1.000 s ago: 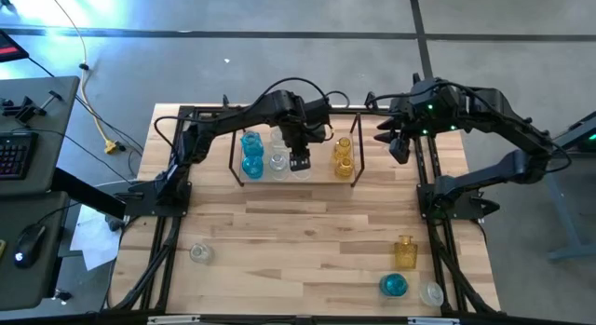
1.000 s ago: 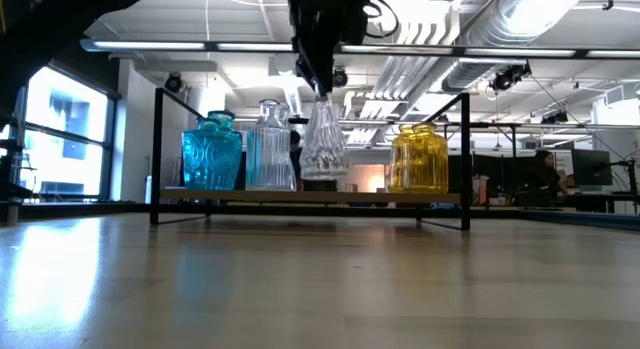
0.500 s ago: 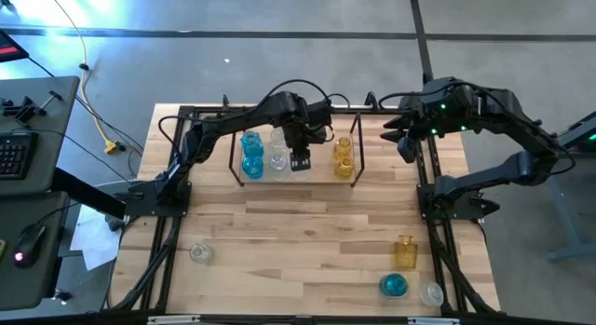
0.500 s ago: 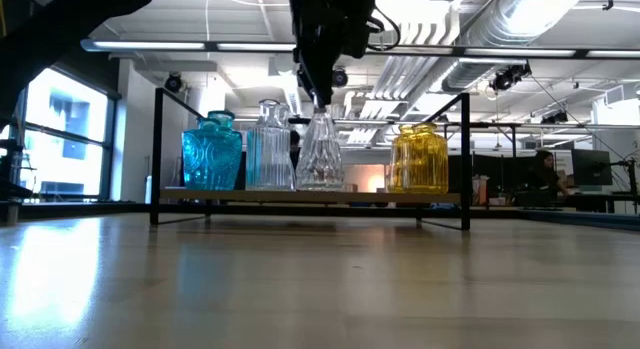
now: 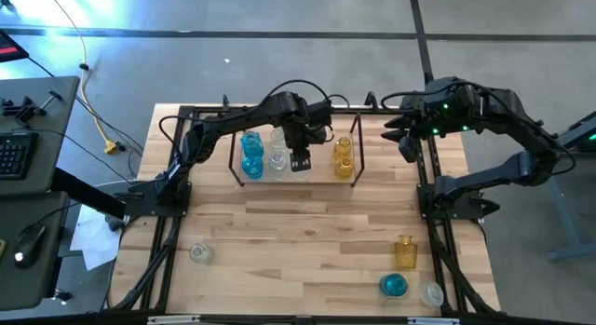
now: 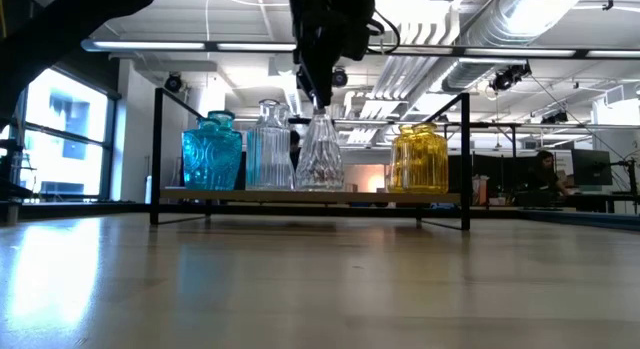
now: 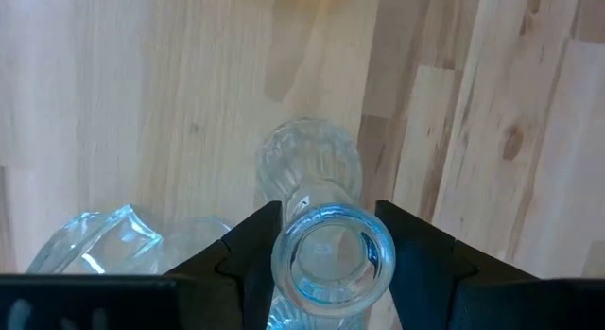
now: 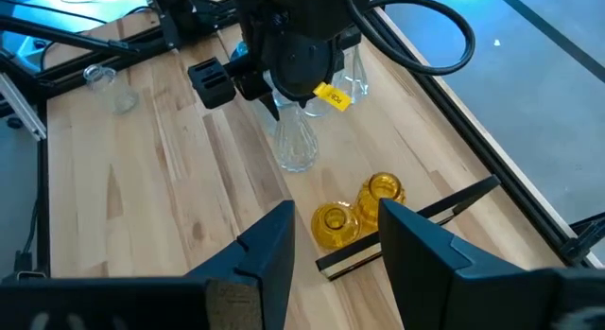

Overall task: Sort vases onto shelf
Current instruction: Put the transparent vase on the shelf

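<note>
Four vases (image 5: 405, 252) stand off the shelf (image 6: 230, 196); left jaws straddle a clear vase (image 6: 320, 161), grip unclear; right jaws parted.

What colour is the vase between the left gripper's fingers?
Clear glass vase, ribbed; the low view shows it best.

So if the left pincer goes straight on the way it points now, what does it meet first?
Most likely the clear fluted glass vase standing between the left pincer fingers; below it lies the shelf's light wooden floor.
</note>
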